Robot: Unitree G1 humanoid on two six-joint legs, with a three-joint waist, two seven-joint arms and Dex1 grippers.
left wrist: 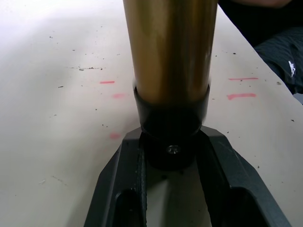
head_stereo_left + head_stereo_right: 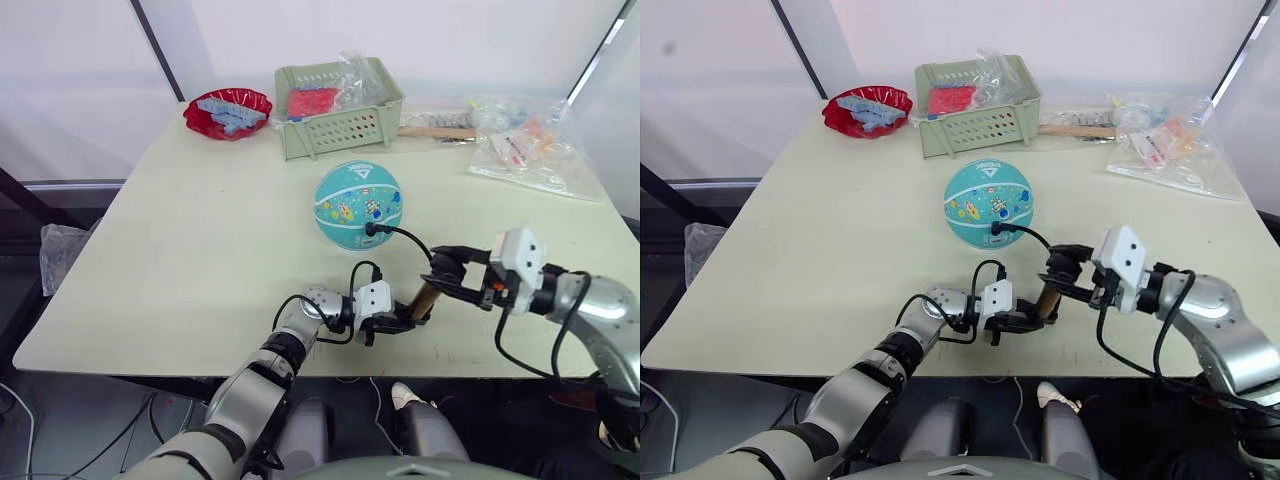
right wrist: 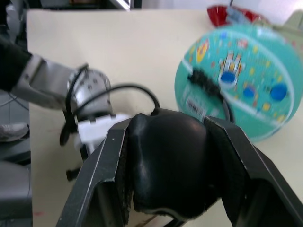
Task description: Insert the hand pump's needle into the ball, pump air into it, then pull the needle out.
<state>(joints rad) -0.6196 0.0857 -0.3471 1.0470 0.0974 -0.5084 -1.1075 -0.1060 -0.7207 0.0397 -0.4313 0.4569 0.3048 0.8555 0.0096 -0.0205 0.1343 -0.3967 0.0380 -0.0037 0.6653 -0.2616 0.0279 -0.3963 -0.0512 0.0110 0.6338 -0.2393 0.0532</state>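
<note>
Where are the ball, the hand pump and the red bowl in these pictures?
ball (image 2: pixel 357 204), left eye view, on its teal front.
hand pump (image 1: pixel 170 45), left wrist view, on its brass cylinder.
red bowl (image 2: pixel 256 100), left eye view, on its rim.

Open table at left, clutter at the top

Bare table (image 2: pixel 180 240) fills the frame's left; basket (image 2: pixel 338 108), red bowl (image 2: pixel 228 111) and plastic bags (image 2: pixel 525 145) crowd the upper edge behind the ball (image 2: pixel 358 205).

Round teal ball (image 2: pixel 358 204) mid-worktop; hose fitting on its near side, needle prob. in. Brass pump (image 2: pixel 424 299) tilted just nearer.
</note>
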